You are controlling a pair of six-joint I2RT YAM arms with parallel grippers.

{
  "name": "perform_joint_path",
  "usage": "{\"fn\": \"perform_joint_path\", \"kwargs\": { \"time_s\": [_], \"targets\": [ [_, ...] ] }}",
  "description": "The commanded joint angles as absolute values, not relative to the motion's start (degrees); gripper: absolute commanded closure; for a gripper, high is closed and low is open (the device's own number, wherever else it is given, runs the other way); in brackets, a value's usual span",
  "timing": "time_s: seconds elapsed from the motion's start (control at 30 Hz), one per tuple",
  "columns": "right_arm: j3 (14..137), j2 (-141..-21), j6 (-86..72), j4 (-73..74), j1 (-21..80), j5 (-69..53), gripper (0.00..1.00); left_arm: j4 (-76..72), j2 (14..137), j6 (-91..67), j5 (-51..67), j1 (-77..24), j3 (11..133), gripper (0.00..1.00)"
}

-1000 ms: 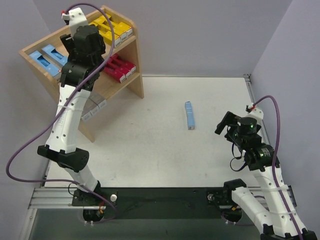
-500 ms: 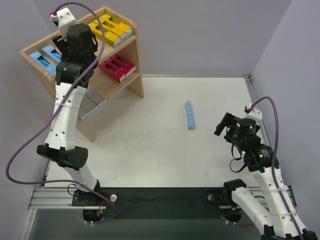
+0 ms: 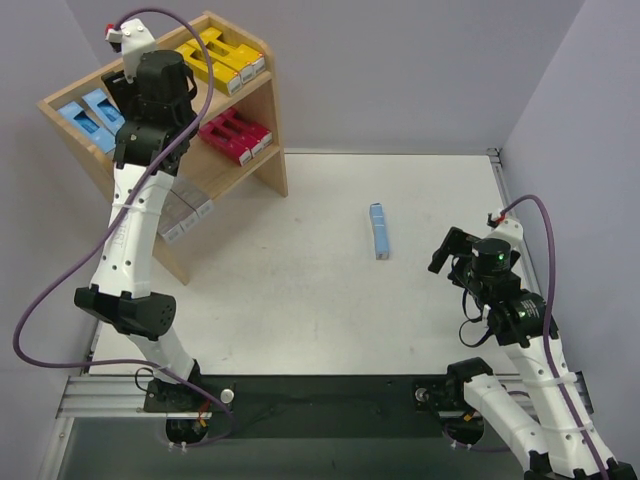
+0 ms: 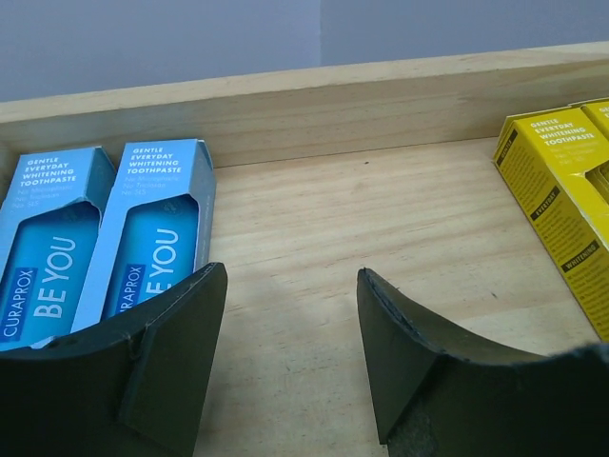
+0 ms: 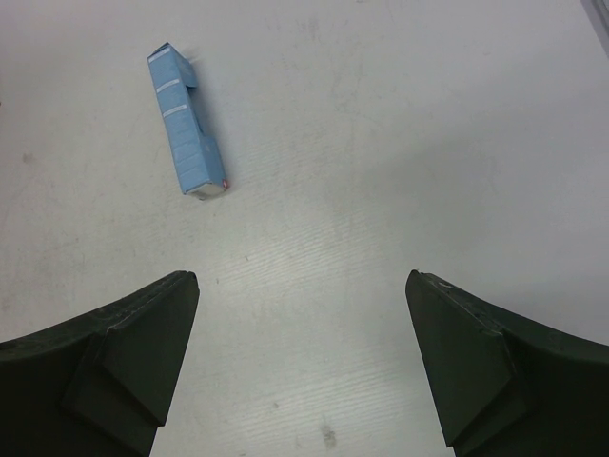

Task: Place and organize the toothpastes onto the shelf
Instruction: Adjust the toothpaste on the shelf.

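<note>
1. The left gripper has its jaws parted with nothing between them. It is poised over bare wood on the top tier of the shelf, between the two light blue cartons and the yellow cartons.
2. The right gripper is spread wide and empty above the table.
3. One loose light blue carton lies flat on the table, well apart from the shelf and ahead of the right gripper.
4. The lower tier holds the magenta cartons and the silver-grey cartons. The latter are partly hidden by the left arm, so their count cannot be told.
5. Step in hand, as judged: fetching the last carton. The task appears nearly complete.
6. Next move: a gripper must straddle the carton's narrow width, close on it, and lay it in the gap parallel to the blue pair.
</note>
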State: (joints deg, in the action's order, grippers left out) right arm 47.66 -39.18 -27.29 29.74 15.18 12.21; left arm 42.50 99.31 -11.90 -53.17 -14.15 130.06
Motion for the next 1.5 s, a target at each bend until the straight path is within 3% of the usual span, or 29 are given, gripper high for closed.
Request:
{"fn": "perform_joint_path", "kwargs": {
  "time_s": [0.0, 0.67, 1.13, 1.47],
  "targets": [
    [47.46, -38.32, -26.19, 28.04, 16.17, 14.94, 0.03, 44.04, 97.47, -6.69, -58.79, -13.18, 126.57, 0.32],
    [48.08, -39.20, -25.31, 28.04, 17.23, 14.33, 0.03, 37.18, 99.31, 1.41, -65.30, -11.95, 130.25, 0.31],
    [50.10, -41.84, -25.49, 29.71, 17.14, 12.13, 0.04, 27.35, 97.48, 8.08, -64.07, -14.15, 136.49, 0.22],
    [53.08, -44.73, -26.89, 32.08, 17.05, 10.11, 0.04, 9.58, 90.89, 23.20, -62.76, -28.46, 129.30, 0.21]
  ]
}}
